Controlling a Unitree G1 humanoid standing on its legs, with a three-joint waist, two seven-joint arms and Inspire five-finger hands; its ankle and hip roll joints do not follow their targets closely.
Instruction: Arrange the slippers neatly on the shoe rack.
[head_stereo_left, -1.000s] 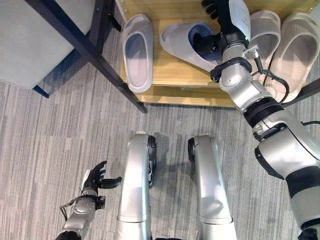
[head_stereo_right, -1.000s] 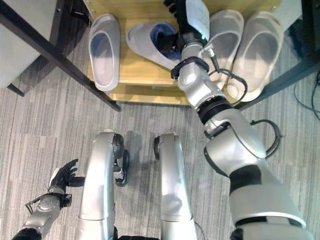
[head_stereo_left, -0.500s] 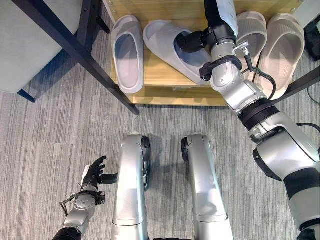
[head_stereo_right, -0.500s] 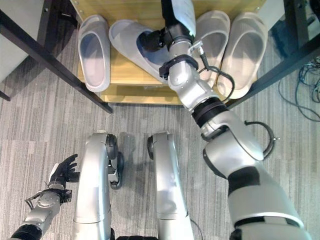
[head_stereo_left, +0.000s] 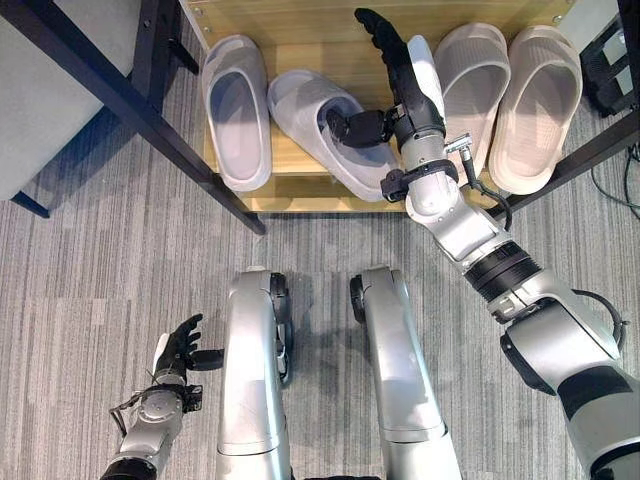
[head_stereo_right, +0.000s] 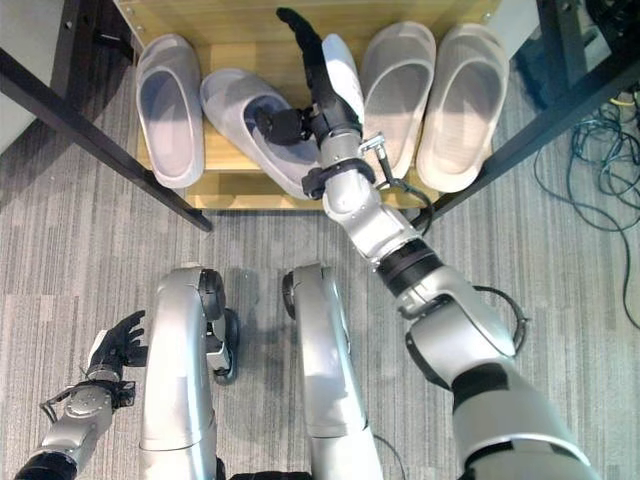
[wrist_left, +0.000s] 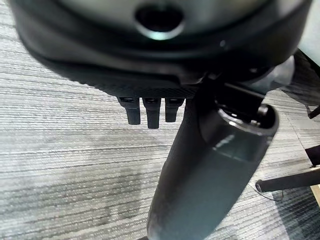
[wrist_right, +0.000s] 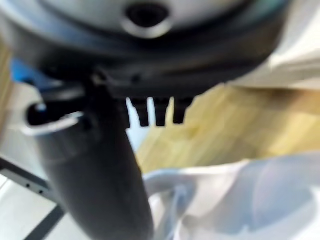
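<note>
On the wooden shoe rack shelf (head_stereo_left: 300, 30) a grey slipper (head_stereo_left: 237, 110) lies straight at the left. Beside it a second grey slipper (head_stereo_left: 310, 120) lies askew, its heel end over the shelf's front edge. Two beige slippers (head_stereo_left: 470, 70) (head_stereo_left: 535, 95) lie side by side at the right. My right hand (head_stereo_left: 412, 85) reaches over the shelf between the askew slipper and the beige pair. Its fingers are straight and its thumb (head_stereo_left: 355, 127) rests in the askew slipper's opening (wrist_right: 225, 200). My left hand (head_stereo_left: 178, 345) hangs low over the carpet, fingers relaxed, holding nothing.
A black slanted furniture leg (head_stereo_left: 150, 110) crosses the floor just left of the rack. Another dark bar (head_stereo_left: 590, 155) runs past the rack's right corner. Loose cables (head_stereo_right: 590, 130) lie on the grey carpet at the right.
The whole view has shifted, showing more of the rack. The askew slipper has turned slightly and slid toward the shelf's front edge under my right hand. My left hand stayed low.
</note>
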